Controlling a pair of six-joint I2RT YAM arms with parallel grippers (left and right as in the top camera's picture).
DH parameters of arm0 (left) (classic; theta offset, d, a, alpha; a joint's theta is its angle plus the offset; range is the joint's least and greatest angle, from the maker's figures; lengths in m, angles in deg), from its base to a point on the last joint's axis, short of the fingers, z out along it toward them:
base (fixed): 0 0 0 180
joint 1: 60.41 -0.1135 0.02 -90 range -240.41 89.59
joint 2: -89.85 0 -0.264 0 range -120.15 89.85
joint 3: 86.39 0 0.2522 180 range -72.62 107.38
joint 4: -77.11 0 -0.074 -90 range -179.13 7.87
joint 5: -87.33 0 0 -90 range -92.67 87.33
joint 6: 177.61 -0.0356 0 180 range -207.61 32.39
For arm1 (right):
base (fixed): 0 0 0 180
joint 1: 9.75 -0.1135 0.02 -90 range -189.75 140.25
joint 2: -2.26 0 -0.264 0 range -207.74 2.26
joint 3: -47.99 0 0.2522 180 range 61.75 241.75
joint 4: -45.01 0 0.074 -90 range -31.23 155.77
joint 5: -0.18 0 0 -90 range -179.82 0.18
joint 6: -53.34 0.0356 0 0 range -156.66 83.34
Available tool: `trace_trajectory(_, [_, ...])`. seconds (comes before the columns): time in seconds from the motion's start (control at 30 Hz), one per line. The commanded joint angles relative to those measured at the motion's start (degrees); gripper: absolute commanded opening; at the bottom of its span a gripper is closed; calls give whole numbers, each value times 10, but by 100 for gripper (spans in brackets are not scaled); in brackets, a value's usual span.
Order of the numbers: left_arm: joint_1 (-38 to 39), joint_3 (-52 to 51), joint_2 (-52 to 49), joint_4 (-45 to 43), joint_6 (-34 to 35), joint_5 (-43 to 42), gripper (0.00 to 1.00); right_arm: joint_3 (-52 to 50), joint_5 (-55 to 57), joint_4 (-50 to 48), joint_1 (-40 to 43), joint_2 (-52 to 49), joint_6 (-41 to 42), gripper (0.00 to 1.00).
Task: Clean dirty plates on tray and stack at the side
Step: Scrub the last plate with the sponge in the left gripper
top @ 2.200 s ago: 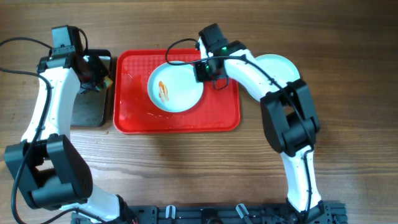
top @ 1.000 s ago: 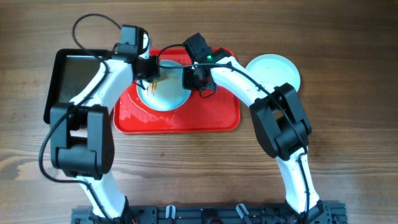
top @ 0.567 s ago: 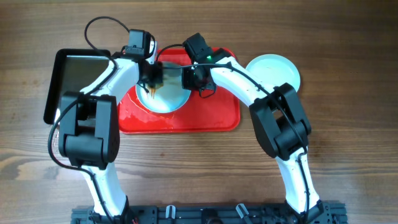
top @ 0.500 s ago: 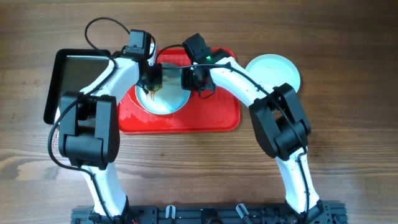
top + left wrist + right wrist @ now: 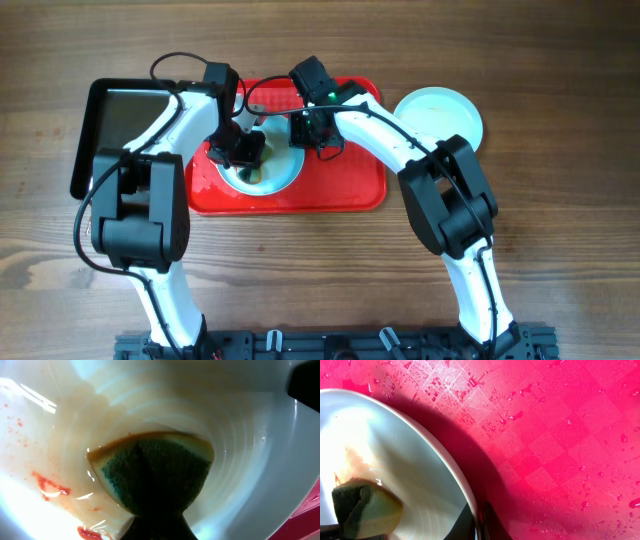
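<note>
Currently, a green-and-yellow sponge [image 5: 155,472] is gripped by the left gripper [image 5: 243,152] and pressed onto the smeared plate [image 5: 284,168] on the red tray [image 5: 345,188]; its rim is pinched by the right gripper [image 5: 308,130].

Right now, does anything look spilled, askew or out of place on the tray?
Nothing looks damaged, but water droplets are splashed across the tray, and red sauce flecks sit on the plate beside the sponge. That seems normal mid-scrub.

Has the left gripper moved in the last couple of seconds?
Yes. The left gripper went right, off the black pan and onto the plate on the red tray.
</note>
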Motion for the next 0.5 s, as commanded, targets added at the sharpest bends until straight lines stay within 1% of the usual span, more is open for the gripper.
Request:
trace_trajectory(0.0, [11,-23,-33,-42,16,70,4,1,7,-10,4,-19,14,5])
trace_trajectory(0.03, [11,-23,-33,-61,48,122,4,1,8,-11,4,-19,14,5])
trace_trajectory(0.07, [11,-22,-33,-85,89,192,4,1,8,-12,4,-19,14,4])
trace_trajectory(0.17, [11,-23,-33,-137,173,331,4,1,8,-12,4,-19,14,5])
trace_trajectory(0.2, [11,-23,-33,-156,186,350,4,1,8,-13,4,-19,14,5])
trace_trajectory(0.3, [11,-23,-33,-203,210,367,4,1,8,-13,4,-19,14,4])
trace_trajectory(0.37, [11,-22,-33,-237,243,388,4,1,8,-13,4,-19,14,5])
trace_trajectory(0.43, [11,-22,-33,-259,258,384,4,1,8,-13,4,-19,14,5])
trace_trajectory(0.47, [13,-22,-33,-268,259,364,4,1,8,-13,4,-19,13,5])
